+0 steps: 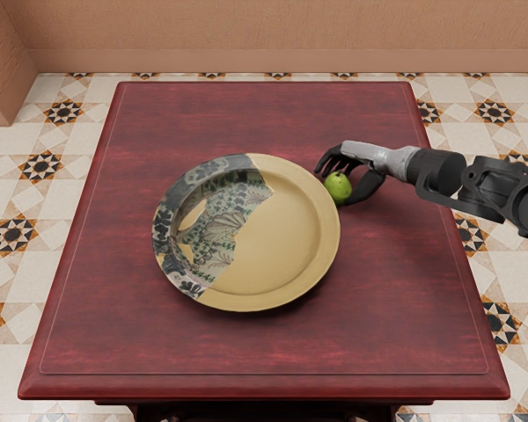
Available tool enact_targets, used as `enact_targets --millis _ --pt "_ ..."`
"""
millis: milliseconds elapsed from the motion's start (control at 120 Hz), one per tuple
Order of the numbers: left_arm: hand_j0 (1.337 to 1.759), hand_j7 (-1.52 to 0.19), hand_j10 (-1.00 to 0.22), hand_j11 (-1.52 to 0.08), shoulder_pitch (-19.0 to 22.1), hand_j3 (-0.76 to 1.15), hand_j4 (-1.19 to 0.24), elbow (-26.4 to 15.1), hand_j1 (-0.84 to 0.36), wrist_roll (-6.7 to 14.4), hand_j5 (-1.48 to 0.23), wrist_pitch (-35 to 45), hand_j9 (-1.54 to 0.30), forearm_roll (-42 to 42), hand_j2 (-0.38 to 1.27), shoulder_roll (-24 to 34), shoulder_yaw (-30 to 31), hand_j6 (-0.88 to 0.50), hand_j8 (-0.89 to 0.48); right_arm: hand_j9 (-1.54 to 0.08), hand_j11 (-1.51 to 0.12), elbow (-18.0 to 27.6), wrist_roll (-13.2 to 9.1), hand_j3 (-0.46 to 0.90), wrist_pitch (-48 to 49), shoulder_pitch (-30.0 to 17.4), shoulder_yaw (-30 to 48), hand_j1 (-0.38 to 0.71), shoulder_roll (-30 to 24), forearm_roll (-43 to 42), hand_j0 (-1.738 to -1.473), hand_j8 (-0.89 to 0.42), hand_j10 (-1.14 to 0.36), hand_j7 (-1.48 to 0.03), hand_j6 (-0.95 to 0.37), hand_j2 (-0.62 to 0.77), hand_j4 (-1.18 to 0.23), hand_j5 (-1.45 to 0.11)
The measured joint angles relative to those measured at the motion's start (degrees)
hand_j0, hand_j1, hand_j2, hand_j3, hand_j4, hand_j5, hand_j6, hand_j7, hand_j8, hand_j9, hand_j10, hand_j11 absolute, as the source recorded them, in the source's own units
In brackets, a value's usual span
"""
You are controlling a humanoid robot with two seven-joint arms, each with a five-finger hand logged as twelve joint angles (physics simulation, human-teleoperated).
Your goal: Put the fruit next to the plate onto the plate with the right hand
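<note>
A small green fruit rests on the table just off the right rim of a large round plate, which is tan with a dark floral pattern on its left part. My right hand reaches in from the right edge and cups the fruit, fingers curled over its top and far side and the thumb on its near right side. The fruit still looks to be sitting on the table. My left arm is out of sight.
The plate lies in the middle of a dark red wooden table. A patterned tile floor surrounds the table, and a tan wall runs along the back.
</note>
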Motion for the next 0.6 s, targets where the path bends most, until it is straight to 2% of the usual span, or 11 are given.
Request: enact_targets --millis 600 --pt "1.658 -0.02 -0.01 -0.02 0.0 0.0 -0.01 0.0 0.33 -0.01 -0.02 0.0 -0.02 0.02 0.0 0.0 0.0 -0.01 -0.01 -0.64 -0.64 0.03 -0.29 0.0 -0.25 0.34 -0.31 0.22 0.14 -0.73 -1.658 -0.48 -0.48 -0.63 -0.47 -0.03 -0.48 -0.64"
